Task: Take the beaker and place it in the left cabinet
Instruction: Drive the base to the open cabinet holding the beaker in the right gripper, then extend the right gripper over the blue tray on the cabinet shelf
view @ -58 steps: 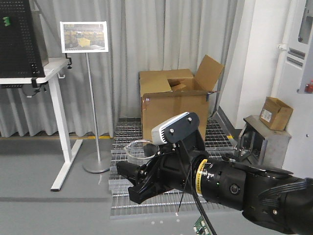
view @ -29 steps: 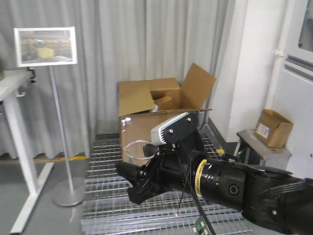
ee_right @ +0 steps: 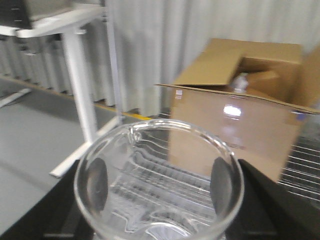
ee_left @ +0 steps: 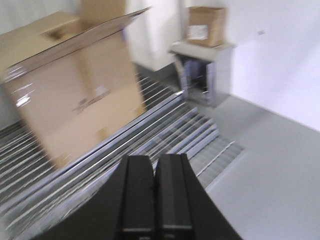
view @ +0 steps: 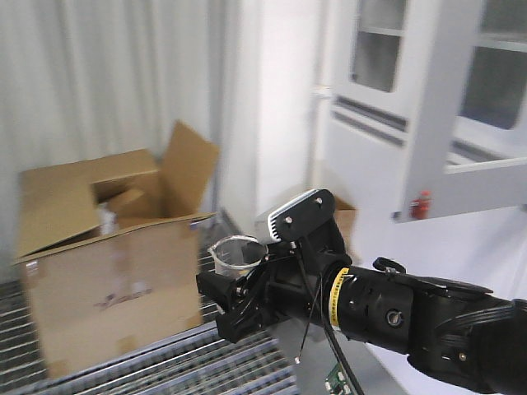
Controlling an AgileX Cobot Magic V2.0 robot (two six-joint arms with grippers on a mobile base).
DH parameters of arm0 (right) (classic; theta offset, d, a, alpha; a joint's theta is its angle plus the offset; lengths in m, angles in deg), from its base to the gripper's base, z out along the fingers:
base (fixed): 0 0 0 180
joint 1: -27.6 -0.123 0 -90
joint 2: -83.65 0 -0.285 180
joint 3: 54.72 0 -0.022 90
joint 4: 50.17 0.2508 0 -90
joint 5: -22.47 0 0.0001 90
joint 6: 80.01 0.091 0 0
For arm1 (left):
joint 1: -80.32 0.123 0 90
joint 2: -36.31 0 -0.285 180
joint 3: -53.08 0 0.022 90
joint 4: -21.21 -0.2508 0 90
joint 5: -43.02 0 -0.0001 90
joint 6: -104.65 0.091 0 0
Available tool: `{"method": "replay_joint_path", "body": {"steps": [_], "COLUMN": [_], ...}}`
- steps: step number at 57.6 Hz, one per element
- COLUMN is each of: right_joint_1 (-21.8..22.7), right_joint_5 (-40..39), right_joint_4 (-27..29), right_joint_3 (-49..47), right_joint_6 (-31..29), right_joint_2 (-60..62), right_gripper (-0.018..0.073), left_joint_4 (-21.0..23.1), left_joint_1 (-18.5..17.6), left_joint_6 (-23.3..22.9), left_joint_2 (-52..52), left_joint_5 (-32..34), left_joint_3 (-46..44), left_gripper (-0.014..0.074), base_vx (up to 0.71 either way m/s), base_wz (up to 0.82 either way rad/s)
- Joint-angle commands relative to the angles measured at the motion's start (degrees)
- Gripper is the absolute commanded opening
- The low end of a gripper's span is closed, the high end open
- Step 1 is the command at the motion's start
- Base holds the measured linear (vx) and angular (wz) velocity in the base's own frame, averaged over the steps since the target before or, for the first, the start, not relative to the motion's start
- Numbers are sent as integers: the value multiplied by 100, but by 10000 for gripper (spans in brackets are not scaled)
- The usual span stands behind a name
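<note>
The beaker (view: 237,253), a small clear glass with a flared rim, is held upright in my right gripper (view: 230,292), which is shut on it. In the right wrist view the beaker (ee_right: 159,150) fills the lower middle, and the gripper's (ee_right: 160,192) dark pads (ee_right: 98,184) press on its two sides. My left gripper (ee_left: 155,160) is shut, its jaws together with nothing between them, above the floor. A white cabinet with glass-paned doors (view: 428,107) stands at the upper right. I cannot tell whether it is the left cabinet.
An open cardboard box (view: 99,263) stands on a metal floor grating (view: 165,362) at the left. A grey stand with a small box on top (ee_left: 205,70) is by the white wall. A white desk leg (ee_right: 82,90) rises at the left.
The whole view has swung right: the cardboard box slid to the left, the sign stand and desk left the front view, and the white cabinet came in. The beaker stays in the right gripper.
</note>
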Motion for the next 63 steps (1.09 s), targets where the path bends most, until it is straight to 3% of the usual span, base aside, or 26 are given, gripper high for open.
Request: {"method": "replay_joint_path", "body": {"steps": [1, 35, 63], "right_joint_1": [32, 32, 32], "right_joint_5": [-181, -181, -181], "right_joint_4": [165, 165, 165], "right_joint_3": [-194, -194, -194], "right_joint_6": [-21, -21, -21], "right_joint_2": [247, 247, 247], "right_gripper": [232, 232, 232], "left_joint_4": [31, 31, 31], "left_joint_1": [-32, -32, -32], "left_joint_6": [-7, -7, -7], "left_joint_2": [59, 59, 59], "left_joint_5": [463, 463, 463], "left_joint_3": [-107, -107, -107], "left_gripper": [-6, -6, -6], "base_vx": [35, 28, 23], "base_wz": [-77, -79, -56]}}
